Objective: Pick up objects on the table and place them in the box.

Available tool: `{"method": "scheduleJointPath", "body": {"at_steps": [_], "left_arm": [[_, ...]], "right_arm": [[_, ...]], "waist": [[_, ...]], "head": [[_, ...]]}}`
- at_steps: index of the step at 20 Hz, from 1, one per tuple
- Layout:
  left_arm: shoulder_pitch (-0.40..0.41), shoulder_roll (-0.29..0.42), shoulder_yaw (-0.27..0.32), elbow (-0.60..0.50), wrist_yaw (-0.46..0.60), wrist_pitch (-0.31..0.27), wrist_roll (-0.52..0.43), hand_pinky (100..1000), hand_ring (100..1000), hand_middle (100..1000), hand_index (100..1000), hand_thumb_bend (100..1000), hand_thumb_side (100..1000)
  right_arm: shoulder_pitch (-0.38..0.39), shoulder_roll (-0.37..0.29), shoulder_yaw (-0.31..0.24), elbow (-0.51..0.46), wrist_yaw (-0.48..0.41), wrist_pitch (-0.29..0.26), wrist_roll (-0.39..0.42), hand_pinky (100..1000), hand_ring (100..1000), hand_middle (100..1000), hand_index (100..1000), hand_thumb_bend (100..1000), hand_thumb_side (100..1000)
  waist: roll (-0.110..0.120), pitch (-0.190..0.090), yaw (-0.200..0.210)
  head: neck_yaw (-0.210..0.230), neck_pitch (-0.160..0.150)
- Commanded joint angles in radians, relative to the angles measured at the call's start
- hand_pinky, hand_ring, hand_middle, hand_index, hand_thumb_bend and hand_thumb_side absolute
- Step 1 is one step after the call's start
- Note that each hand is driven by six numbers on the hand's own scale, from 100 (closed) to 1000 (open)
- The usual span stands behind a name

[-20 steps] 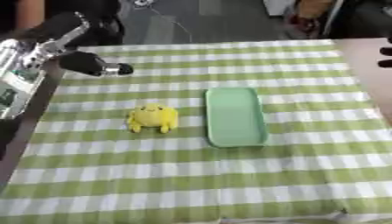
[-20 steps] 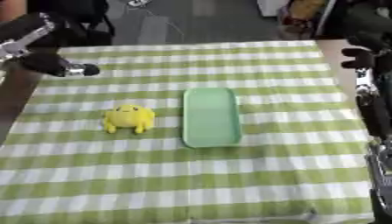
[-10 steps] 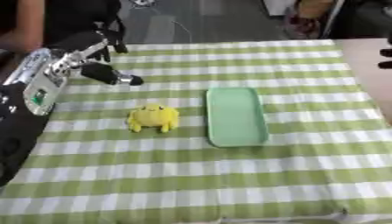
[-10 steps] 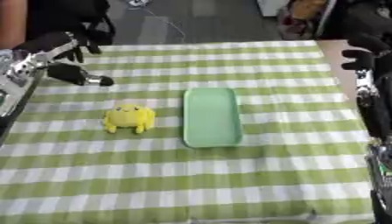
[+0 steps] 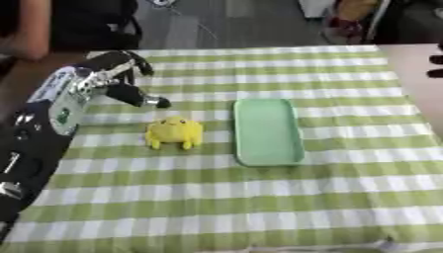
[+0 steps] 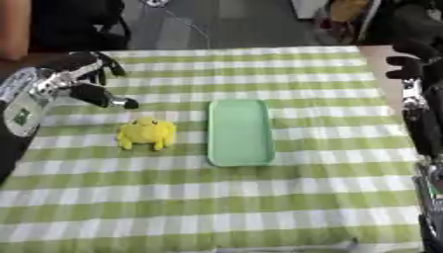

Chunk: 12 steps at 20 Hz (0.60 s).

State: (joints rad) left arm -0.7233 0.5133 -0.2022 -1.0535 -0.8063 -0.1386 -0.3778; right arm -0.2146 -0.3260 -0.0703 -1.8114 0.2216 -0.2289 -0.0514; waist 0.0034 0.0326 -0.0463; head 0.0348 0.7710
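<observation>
The left hand (image 5: 121,79) hung over the left part of the surface (image 5: 259,207), which was covered with a green and white checked cloth. Its fingers (image 5: 138,63) were loosely bent and spread apart, and its thumb (image 5: 143,97) stuck out toward the middle of the surface, with its tip ahead of the rest of the hand. Nothing lay between thumb and fingers, so the hand was relaxed and empty, touching no object. The yellow plush toy (image 5: 175,132) sat on the cloth just below the thumb tip, on the side nearer the robot, close to the hand but apart from it. Beyond the toy, on the side away from the left hand, lay the pale green box (image 5: 268,131), a shallow tray with rounded corners whose long sides ran away from the robot; there was a narrow strip of cloth between toy and box, and the box held nothing. The left forearm (image 5: 52,113), silver and black, came in from the lower left edge and rose toward the hand. The right hand (image 6: 414,54) showed at the far right edge, off the cloth and well apart from the box and toy; its dark fingers could be seen there with the silver and black arm, and they were spread open.
</observation>
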Motion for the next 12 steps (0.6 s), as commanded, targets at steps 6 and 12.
{"method": "scheduleJointPath", "body": {"at_steps": [6,12], "left_arm": [[-0.017,-0.001,-0.022,-0.017,-0.015,-0.032,-0.014,574,543,719,799,885,691],[-0.012,-0.004,-0.042,-0.041,-0.001,-0.047,-0.034,576,547,717,794,889,694]], "right_arm": [[-0.011,-0.018,-0.002,-0.012,-0.004,-0.003,0.004,677,750,774,877,100,838],[-0.013,-0.018,0.000,-0.012,-0.005,-0.004,0.005,677,750,774,877,100,839]], "waist": [[0.000,-0.008,-0.001],[0.000,-0.008,-0.002]], "head": [[0.005,-0.001],[0.007,-0.001]]}}
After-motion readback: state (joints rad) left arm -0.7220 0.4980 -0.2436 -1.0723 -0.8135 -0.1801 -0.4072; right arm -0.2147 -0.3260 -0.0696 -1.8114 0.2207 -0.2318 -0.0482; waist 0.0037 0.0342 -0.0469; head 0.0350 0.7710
